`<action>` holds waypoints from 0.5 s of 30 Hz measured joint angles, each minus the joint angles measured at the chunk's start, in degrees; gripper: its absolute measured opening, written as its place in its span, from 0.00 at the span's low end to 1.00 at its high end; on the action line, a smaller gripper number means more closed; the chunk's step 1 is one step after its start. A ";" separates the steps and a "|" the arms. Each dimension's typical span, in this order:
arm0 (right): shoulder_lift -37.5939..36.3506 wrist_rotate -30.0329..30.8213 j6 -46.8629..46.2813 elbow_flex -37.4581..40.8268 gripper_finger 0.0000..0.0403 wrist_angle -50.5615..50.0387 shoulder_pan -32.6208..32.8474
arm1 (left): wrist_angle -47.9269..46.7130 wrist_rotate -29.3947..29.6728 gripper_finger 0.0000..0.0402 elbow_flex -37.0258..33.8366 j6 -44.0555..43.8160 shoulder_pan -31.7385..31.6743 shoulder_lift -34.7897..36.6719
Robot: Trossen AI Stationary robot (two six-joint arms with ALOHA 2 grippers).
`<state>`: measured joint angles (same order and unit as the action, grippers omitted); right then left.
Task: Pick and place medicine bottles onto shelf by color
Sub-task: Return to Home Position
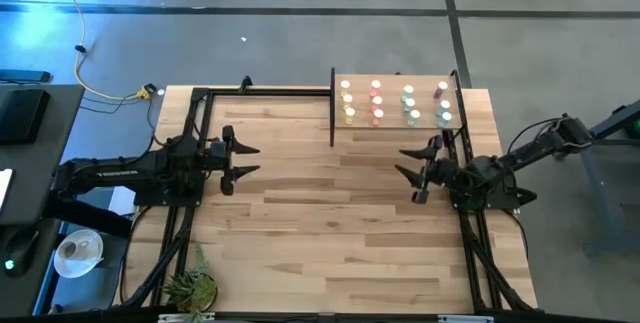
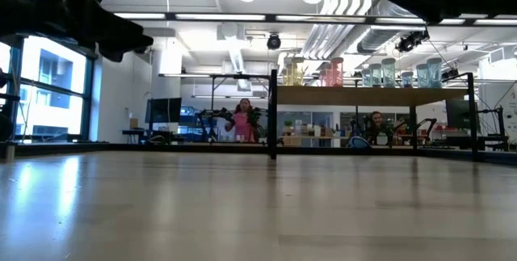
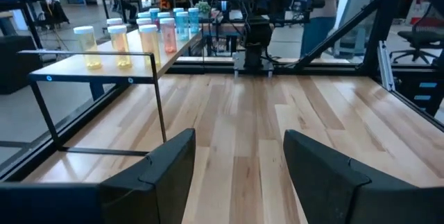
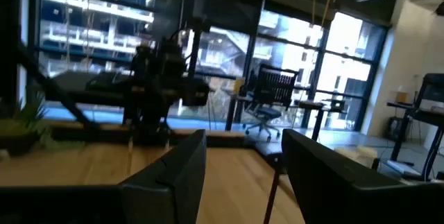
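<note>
Several medicine bottles [image 1: 393, 102] with white caps stand upright on the shelf [image 1: 395, 123] at the table's far right, in columns by color: yellow [image 1: 347, 100], pink-red [image 1: 376, 101], teal-green [image 1: 409, 103], and a mixed one with a purplish [image 1: 443, 103] bottle behind two blue-teal ones. In the left wrist view the yellow bottles [image 3: 114, 44] stand nearest. My left gripper [image 1: 246, 159] is open at the table's left side, level, with nothing between its fingers [image 3: 239, 165]. My right gripper [image 1: 412, 161] is open just near of the shelf at the right, also with nothing in it [image 4: 243, 168].
A small potted plant [image 1: 190, 288] stands at the table's near left corner. The shelf's dark posts [image 1: 332, 108] rise from the table at the far right. Bare wooden tabletop [image 1: 320, 213] lies between the two arms. People sit in the room beyond the table [image 2: 242, 119].
</note>
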<state>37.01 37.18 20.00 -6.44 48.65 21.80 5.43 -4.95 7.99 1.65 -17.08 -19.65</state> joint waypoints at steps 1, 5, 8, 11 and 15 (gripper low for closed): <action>-0.37 -0.16 -0.04 0.00 0.45 -1.68 0.27 | 0.18 0.02 0.52 -0.43 0.00 0.00 0.47; -1.77 -0.18 -1.98 0.02 0.45 -7.11 1.10 | 0.81 0.08 0.52 -2.61 0.45 -0.02 2.37; -3.04 -0.18 -2.16 0.02 0.45 -10.27 1.60 | 0.82 0.48 0.52 -3.13 0.49 -0.04 3.65; -4.61 -0.18 -3.74 0.02 0.45 -13.99 2.01 | 0.43 0.50 0.52 -3.22 0.45 -0.02 4.82; -7.57 -0.18 -6.96 0.02 0.45 -19.45 2.03 | -0.77 -0.36 0.52 -3.26 -0.92 -0.02 6.86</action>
<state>29.44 36.99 13.03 -6.42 29.20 23.83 4.66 -5.30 4.73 0.74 -17.10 -12.78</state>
